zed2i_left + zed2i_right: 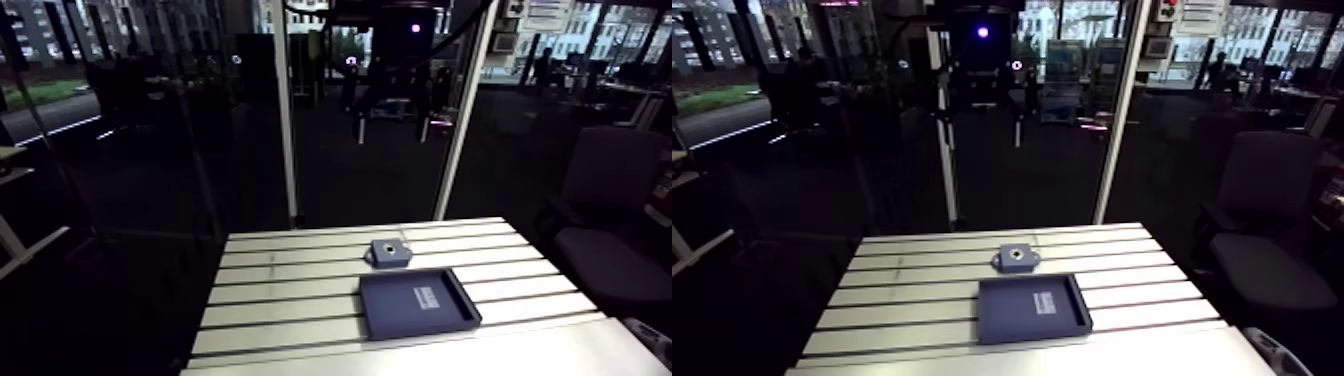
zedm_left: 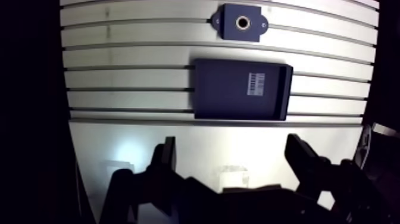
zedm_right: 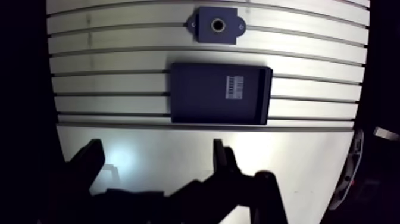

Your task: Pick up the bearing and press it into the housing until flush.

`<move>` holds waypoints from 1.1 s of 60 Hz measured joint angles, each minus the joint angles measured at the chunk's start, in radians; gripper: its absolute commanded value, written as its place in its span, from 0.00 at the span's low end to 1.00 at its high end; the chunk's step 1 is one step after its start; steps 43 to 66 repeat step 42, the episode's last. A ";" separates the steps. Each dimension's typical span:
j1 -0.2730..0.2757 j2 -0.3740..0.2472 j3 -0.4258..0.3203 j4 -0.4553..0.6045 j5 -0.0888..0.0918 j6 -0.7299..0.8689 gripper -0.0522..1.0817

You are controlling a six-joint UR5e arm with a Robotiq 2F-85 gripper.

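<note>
Gripper (image 2: 231, 143) hangs above the smooth plate (image 2: 178, 134) at the table's near edge. Jaws are released: the two fingers (image 2: 165, 161) are spread wide with only bare plate showing between them.

Landmark is the dark tray (image 2: 220, 89). It lies flat across the slots of the table (image 2: 131, 77), just ahead of the gripper and square to the slots. The tray has a low raised rim. On its floor sits one white barcode label (image 2: 255, 84), off-centre toward one short end. I see no other item in it from the wrist view or the arm view.

The housing (image 2: 241, 22) sits just beyond the tray's far long edge, close to it but not touching. It is a small grey block with an ear on each side, lying flat with its bore facing up. The bore shows a coppery ring; can't tell whether that is the bearing or only the bore wall.

So the tray lies directly between the gripper and the housing.
</note>
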 measured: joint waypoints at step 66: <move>0.036 0.025 -0.013 0.001 -0.008 0.018 0.05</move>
